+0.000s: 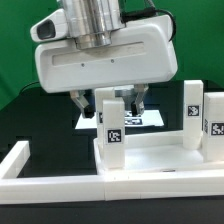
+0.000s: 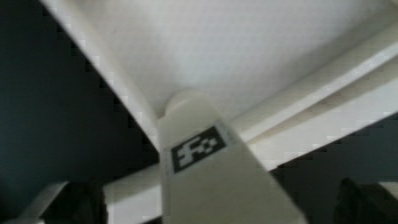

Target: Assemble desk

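Observation:
The white desk top (image 1: 155,158) lies upside down against the fence. A short square leg (image 1: 112,118) with a tag stands upright in its near-left corner. Two more tagged legs (image 1: 192,112) stand at the exterior view's right. My gripper (image 1: 108,104) hangs over the first leg, its dark fingers (image 1: 78,100) spread on either side of the leg's upper end without touching it. In the wrist view the tagged leg (image 2: 199,150) points up between the two fingertips (image 2: 57,205) of the gripper (image 2: 210,212), with gaps on both sides, over the desk top (image 2: 267,50).
Long white L-shaped fence bars (image 1: 60,186) run along the front and the exterior view's left. The marker board (image 1: 148,119) lies behind the desk on the black table. A green backdrop stands behind.

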`<state>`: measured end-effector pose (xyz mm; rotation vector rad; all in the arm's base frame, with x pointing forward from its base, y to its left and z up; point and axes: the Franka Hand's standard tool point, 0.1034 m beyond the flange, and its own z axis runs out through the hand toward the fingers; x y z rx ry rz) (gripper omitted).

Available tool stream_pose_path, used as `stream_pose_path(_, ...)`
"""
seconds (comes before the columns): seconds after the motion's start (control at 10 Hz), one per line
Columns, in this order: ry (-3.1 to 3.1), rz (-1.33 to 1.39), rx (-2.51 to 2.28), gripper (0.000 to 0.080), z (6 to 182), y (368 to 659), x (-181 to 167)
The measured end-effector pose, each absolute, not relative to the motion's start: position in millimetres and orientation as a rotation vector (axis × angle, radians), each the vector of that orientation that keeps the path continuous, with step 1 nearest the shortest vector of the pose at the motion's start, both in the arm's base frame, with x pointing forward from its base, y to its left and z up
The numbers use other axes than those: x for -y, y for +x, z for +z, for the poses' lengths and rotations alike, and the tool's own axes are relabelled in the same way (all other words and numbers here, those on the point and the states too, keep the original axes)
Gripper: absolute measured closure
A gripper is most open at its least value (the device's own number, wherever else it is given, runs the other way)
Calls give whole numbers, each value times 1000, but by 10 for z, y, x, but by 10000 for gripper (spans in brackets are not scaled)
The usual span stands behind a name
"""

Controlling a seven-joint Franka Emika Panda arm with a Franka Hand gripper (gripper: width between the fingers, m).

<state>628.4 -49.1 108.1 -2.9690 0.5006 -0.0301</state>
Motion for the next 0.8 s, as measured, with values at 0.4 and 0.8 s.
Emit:
stream_pose_path(0.4,-3013,-42,-299,237,1013,6298,412)
stream_pose_path(0.8,-2951,-19,-706,503,1002,6288,482)
